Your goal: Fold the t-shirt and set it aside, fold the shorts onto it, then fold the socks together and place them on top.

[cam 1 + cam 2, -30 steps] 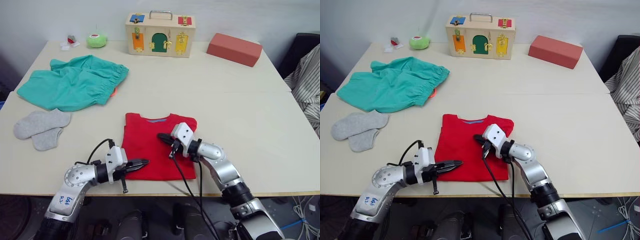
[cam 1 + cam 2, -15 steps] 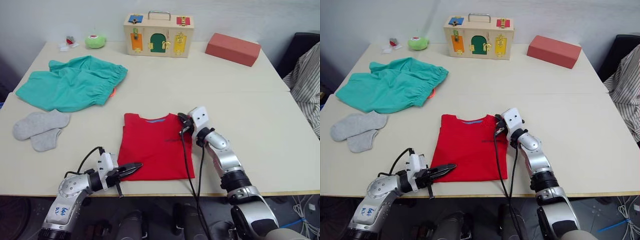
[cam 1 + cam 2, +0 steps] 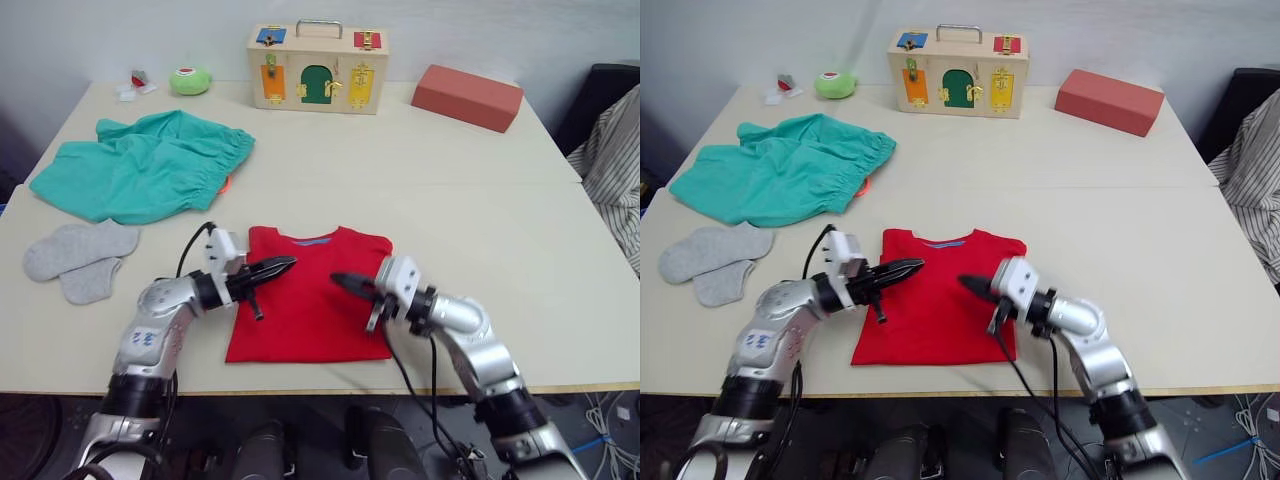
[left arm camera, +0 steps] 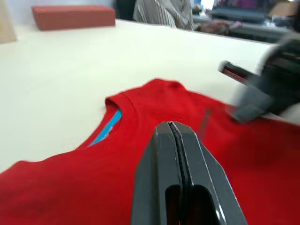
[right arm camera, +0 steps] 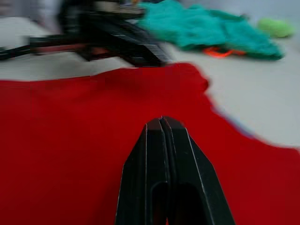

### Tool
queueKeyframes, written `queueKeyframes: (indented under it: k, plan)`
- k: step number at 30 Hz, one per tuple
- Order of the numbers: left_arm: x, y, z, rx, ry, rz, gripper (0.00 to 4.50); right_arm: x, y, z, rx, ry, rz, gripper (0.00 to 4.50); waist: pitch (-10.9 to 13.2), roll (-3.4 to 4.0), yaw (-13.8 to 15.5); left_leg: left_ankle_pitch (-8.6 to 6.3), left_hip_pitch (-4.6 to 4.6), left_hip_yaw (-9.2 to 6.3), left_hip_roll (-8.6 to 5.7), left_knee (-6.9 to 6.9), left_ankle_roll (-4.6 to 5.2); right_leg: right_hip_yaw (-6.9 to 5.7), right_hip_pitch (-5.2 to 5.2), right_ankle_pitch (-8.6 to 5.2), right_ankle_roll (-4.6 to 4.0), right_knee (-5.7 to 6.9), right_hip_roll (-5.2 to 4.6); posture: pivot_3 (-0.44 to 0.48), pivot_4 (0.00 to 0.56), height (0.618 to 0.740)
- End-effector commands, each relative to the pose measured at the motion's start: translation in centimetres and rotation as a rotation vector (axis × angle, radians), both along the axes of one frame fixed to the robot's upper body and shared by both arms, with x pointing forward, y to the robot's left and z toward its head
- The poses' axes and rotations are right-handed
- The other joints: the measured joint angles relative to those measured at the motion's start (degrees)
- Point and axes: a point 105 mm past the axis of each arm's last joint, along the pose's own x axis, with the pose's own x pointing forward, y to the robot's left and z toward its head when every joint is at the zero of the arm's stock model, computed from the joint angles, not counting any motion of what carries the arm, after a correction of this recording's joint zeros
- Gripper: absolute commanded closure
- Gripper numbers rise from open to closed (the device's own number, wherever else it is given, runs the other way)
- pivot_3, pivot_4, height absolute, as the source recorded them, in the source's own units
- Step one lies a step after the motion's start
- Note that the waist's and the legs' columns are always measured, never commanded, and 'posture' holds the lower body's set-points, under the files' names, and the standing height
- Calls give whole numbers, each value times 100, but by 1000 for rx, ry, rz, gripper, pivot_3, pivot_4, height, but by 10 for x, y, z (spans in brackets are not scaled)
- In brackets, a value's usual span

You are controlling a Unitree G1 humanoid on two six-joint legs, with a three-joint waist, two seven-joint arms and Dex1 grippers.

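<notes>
Across the pale table we see the red t-shirt lying near the front edge, already narrowed into a tall rectangle with its neck and blue label toward the back; the teal shorts lie well apart at the back left, the grey socks just in front of them, and a wooden latch box, a salmon-red block and a small green toy line the far side. Our left tool hovers over the shirt's upper left part and our right tool over its middle; both have their fingers pressed together and hold nothing. We judge the shirt fold unfinished: to do it well we should open both tools, pinch the two hem corners at the near edge, carry them evenly up to the shoulders so the edges line up, then press the crease flat before setting the shirt aside. Compared with half a second ago, our left tool has risen from the near left hem corner to the shoulder area, our right tool has come off the upper right edge toward the centre, and the lower left corner now lies flared outward.
</notes>
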Motion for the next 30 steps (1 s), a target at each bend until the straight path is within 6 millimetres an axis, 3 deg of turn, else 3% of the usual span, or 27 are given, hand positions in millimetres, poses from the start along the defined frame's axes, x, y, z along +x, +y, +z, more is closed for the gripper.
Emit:
queueKeyframes:
  k: [1,7,10,14,16,20,23,26,28,30]
  plan:
    - [11,-1,-14,62,2,13,4500,-16,-4,-10,-65,-13,42,4478,1,-2,18,0,-1,0,1,1,0,-1,0,0,0,-1,1,0,150,740]
    - [26,18,-16,70,-19,118,4500,-42,-32,-24,-127,49,75,4478,-7,-15,42,1,4,-6,0,2,0,1,2,0,0,-19,-6,0,150,740]
    - [21,27,-6,7,-31,120,4500,-56,-47,-16,-110,39,85,4478,-7,-16,60,1,4,-8,1,0,-1,0,3,0,0,-20,-8,0,150,740]
    - [5,40,13,-65,-59,70,4500,-59,-70,8,-13,73,9,4478,-6,-18,31,2,6,-7,2,0,-2,2,2,0,0,-17,-8,0,150,740]
    - [-12,44,25,-101,-50,-1,4500,-57,-81,20,45,155,-35,4118,-5,-18,26,3,8,-8,4,-1,-5,3,1,0,-1,-15,-8,0,150,740]
    - [-40,51,38,-28,-47,-74,3641,-44,-99,32,73,288,-125,2906,-5,-19,33,3,10,-16,6,-2,-7,4,3,-2,-4,-15,-12,0,150,740]
    - [-61,60,44,43,-57,-129,2697,-37,-114,20,24,608,-181,1832,-5,-17,38,2,10,-17,3,-6,-7,9,1,-5,-10,-16,-21,0,150,740]
    - [-65,68,48,66,-60,-116,1729,-31,-116,22,33,767,-188,795,-5,-17,67,1,9,-20,4,-9,-6,8,-2,-9,-18,-19,-24,0,150,740]
    - [-79,69,40,89,23,-183,1113,-23,-109,14,-11,855,-187,115,-5,-17,85,0,8,-22,5,-11,-4,5,-5,-11,-21,-20,-23,0,150,740]
    - [-90,68,34,104,63,-225,457,-18,-102,11,-20,941,-180,0,-4,-16,56,0,6,-19,4,-14,-6,6,-10,-12,-22,-20,-23,0,150,740]
